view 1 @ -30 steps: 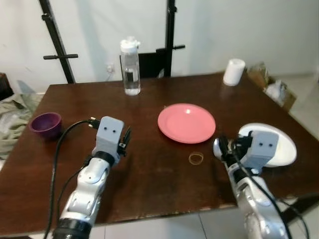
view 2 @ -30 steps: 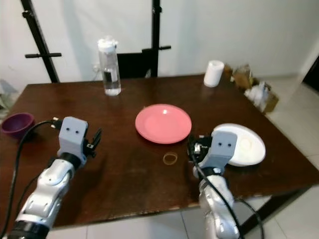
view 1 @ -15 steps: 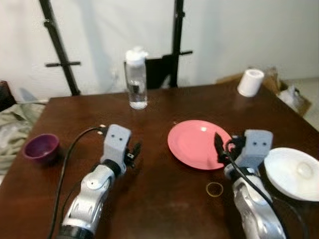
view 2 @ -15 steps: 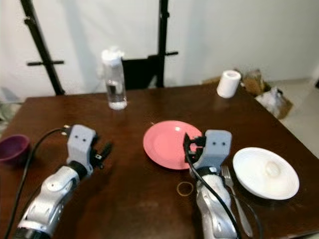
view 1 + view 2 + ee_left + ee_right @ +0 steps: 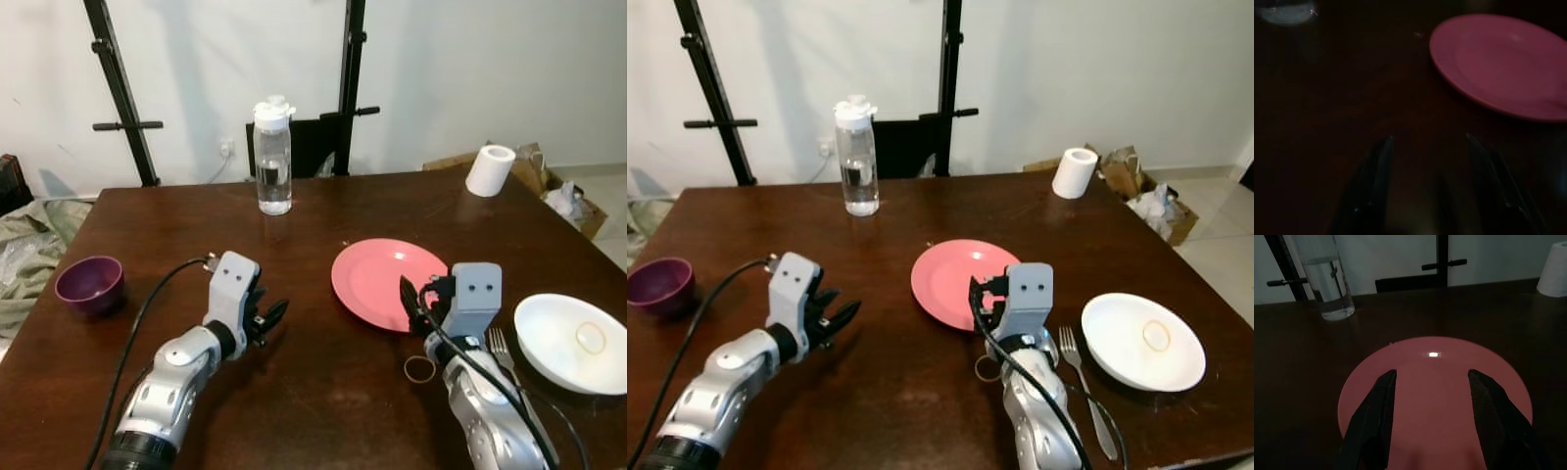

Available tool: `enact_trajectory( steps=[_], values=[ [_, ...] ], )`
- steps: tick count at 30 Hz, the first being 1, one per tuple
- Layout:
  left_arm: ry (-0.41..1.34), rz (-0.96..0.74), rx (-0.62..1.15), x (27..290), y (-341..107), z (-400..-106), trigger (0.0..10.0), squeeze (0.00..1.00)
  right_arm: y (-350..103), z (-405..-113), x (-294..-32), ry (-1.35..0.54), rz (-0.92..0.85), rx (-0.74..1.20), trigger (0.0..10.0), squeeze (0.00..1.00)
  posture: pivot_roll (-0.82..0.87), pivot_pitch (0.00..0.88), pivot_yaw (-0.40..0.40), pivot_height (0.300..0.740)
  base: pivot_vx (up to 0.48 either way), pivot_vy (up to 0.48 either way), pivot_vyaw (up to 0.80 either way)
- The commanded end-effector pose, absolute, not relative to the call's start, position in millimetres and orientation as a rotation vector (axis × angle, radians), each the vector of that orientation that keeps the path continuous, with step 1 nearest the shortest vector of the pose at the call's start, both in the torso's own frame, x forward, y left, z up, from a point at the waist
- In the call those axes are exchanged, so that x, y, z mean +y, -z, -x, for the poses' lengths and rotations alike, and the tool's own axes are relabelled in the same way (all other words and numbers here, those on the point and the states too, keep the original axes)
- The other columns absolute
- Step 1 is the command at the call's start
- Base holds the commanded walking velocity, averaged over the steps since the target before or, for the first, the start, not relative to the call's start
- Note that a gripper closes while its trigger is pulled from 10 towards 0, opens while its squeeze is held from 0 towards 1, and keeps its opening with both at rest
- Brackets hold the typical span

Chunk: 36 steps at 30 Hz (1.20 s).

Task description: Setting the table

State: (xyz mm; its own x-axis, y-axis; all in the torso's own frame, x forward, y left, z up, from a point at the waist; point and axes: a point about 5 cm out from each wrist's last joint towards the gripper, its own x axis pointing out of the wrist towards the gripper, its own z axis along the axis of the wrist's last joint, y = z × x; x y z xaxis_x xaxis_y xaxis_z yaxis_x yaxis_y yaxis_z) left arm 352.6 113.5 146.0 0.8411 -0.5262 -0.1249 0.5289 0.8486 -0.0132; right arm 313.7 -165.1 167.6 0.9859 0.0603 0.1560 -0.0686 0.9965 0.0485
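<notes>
1. The right gripper [image 5: 1430, 421] hovers low over the near edge of the pink plate [image 5: 389, 282], its two black fingers [image 5: 1376, 421] spread apart with nothing between them; in the right wrist view the plate lies directly under the open gap.
2. Just beside the right arm on the dark wooden tabletop [image 5: 323, 392] lies a small rubber band [image 5: 419, 368], near the plate's front edge but apart from it.
3. A metal fork [image 5: 1085, 392] lies on the tabletop between the right arm and the white plate [image 5: 1143, 341], prongs pointing away from the robot. The white plate sits at the right side of the tabletop and carries a second small ring-shaped band [image 5: 1156, 336] near its middle.
4. The left gripper [image 5: 266, 319] is held just above the tabletop to the left of the pink plate, well apart from it, pointing toward it. Its fingers [image 5: 1376, 181] stand apart and hold nothing; the left wrist view is dark, yet the pink plate can be made out ahead of them.
5. A black cable [image 5: 147, 304] runs from the left wrist back along the arm.
6. A purple bowl [image 5: 89, 284] stands near the left edge of the tabletop, upright.
7. Farther back, a clear water bottle [image 5: 273, 157] with a white cap stands upright, partly filled.
8. At the far right corner stands a white paper roll [image 5: 489, 170].
9. Beyond the tabletop are a dark chair back [image 5: 313, 147], two black stand poles [image 5: 116, 88] against the white wall, and cardboard with bags [image 5: 558, 191] on the floor.
</notes>
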Motion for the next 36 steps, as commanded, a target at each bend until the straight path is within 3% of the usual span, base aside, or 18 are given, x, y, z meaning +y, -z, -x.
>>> enact_trajectory(
  steps=[1, 5, 6, 7, 12, 16, 17, 26, 27, 36],
  values=[
    [0.554, 0.017, 0.161, 111.7, -139.2, -357.2, 10.0, 1.00, -172.1, -313.9, -167.5, -0.060, -0.052, -0.172, 10.0, 0.00, -0.01, 0.118, 0.086, 0.740, 0.000, 0.000, 0.00],
    [0.544, 0.014, 0.163, 101.9, -147.0, -369.2, 10.0, 1.00, -163.5, -315.4, -175.6, -0.037, -0.018, -0.112, 10.0, 0.00, -0.03, 0.124, 0.092, 0.740, 0.000, 0.000, 0.00],
    [0.547, 0.007, 0.147, 101.3, -151.6, -370.2, 10.0, 0.93, -162.8, -314.9, -177.4, -0.031, -0.023, -0.111, 10.0, 0.00, -0.03, 0.124, 0.093, 0.740, 0.000, 0.000, 0.00],
    [0.546, -0.039, 0.113, 102.9, -158.0, -371.0, 10.0, 0.00, -159.9, -315.3, -181.3, -0.010, -0.029, -0.093, 10.0, 0.00, -0.03, 0.125, 0.092, 0.740, 0.000, 0.000, 0.00],
    [0.568, -0.204, 0.005, 114.4, -175.8, -366.5, 10.0, 0.00, -136.5, -321.0, -191.0, 0.029, -0.186, 0.060, 10.0, 0.00, 0.00, 0.128, 0.080, 0.740, 0.000, 0.000, 0.00],
    [0.570, -0.212, -0.036, 120.1, -183.3, -363.9, 10.0, 0.00, -131.0, -323.1, -193.1, 0.036, -0.253, 0.111, 10.0, 0.00, 0.01, 0.128, 0.069, 0.740, 0.000, 0.000, 0.00],
    [0.566, -0.199, -0.053, 122.5, -186.9, -361.8, 10.0, 0.00, -131.7, -324.3, -195.1, 0.041, -0.282, 0.110, 10.0, 1.00, 0.01, 0.128, 0.067, 0.740, 0.000, 0.000, 0.00],
    [0.559, -0.176, -0.078, 127.0, -184.3, -342.8, 10.0, 0.00, -139.6, -335.8, -217.9, 0.140, -0.371, 0.082, 10.0, 1.00, 0.02, 0.127, 0.061, 0.740, 0.000, 0.000, 0.00],
    [0.557, -0.174, -0.072, 127.6, -182.5, -341.3, 10.0, 0.00, -138.3, -337.4, -220.7, 0.150, -0.368, 0.091, 10.0, 0.00, 0.03, 0.127, 0.061, 0.740, 0.000, 0.000, 0.00],
    [0.533, -0.159, -0.062, 130.7, -181.0, -336.8, 10.0, 0.00, -122.4, -347.4, -235.0, 0.232, -0.366, 0.175, 10.0, 0.00, 0.03, 0.128, 0.059, 0.740, 0.000, 0.000, 0.00]
  ],
)
